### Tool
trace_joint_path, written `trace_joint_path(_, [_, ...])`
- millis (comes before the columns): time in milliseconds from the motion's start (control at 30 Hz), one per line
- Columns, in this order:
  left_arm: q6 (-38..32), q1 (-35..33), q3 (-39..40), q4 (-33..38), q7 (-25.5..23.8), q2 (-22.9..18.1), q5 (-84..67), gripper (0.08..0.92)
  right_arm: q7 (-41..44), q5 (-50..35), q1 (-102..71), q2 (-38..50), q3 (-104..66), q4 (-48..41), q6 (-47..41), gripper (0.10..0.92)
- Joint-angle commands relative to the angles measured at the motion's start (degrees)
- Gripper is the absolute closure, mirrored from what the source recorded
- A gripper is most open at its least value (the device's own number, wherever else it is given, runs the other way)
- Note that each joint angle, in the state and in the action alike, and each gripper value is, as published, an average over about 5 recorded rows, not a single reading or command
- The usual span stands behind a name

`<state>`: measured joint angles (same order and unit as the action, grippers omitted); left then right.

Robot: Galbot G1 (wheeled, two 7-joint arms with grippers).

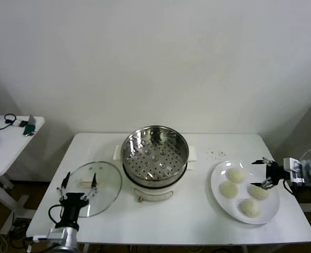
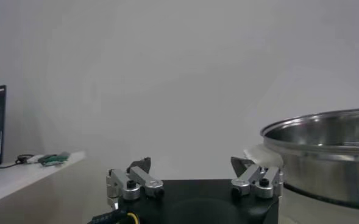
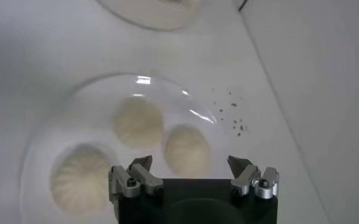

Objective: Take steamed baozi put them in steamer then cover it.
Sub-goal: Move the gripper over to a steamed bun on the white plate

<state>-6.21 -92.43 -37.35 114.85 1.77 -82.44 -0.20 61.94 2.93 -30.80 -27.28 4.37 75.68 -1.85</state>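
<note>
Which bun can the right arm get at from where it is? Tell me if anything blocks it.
Probably any: the right gripper hangs open over the plate, nearest one bun, with nothing in between.

We saw four baozi [image 1: 236,175] on the plate [image 1: 219,196] — right gripper [image 1: 262,173] open beside them; steamer [image 1: 155,150] empty, cover [image 1: 100,187] left.

Left gripper [image 1: 79,184]: I see it raised at my near left, fingers spread wide, holding nothing, pointing forward. Right gripper [image 1: 263,174]: reaching in from my far right, wrist tilted steeply down, fingers likewise wide apart, nothing between them.
</note>
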Motion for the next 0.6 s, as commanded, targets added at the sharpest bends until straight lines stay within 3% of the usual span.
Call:
trace_joint_path(33, [0.58, 0.23, -0.64, -0.1, 0.24, 0.56, -0.3, 0.177, 7.35, 4.25, 30.04, -2.66, 33.57, -10.45, 0.67, 0.203])
trace_joint_path(600, [1.13, 0.58, -1.62, -0.82, 0.34, 0.98, -0.57, 0.177, 5.69, 8.44, 31.41, -16.62, 40.14, -24.02, 1.89, 0.203])
